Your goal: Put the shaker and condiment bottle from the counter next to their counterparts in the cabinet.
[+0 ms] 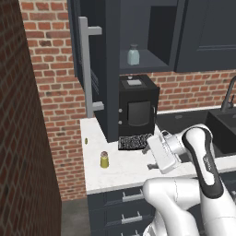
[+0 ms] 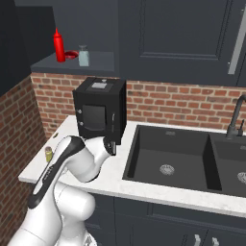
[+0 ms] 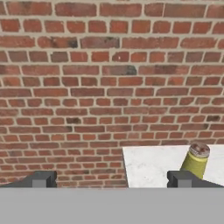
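The yellow-olive shaker (image 1: 104,159) with its dark cap stands upright on the white counter (image 1: 129,174) near the front left corner. My gripper (image 1: 148,157) hovers low over the counter to the shaker's right, open and holding nothing. In the hand view the shaker (image 3: 195,161) is just beyond the right fingertip (image 3: 181,179), off-centre from the gripper (image 3: 111,179). The red condiment bottle (image 2: 59,45) stands on the open cabinet (image 1: 110,46) shelf, left of the pale blue-grey jar (image 2: 84,56) (image 1: 133,55). The right base view shows the shaker (image 2: 48,153) left of my arm.
A black boxy appliance (image 1: 136,107) stands at the back of the counter under the shelf. The open cabinet door with its long bar handle (image 1: 85,69) juts out above the shaker. A brick wall (image 1: 23,138) closes the left side. A dark sink (image 2: 168,158) with a faucet (image 2: 235,117) lies to the right.
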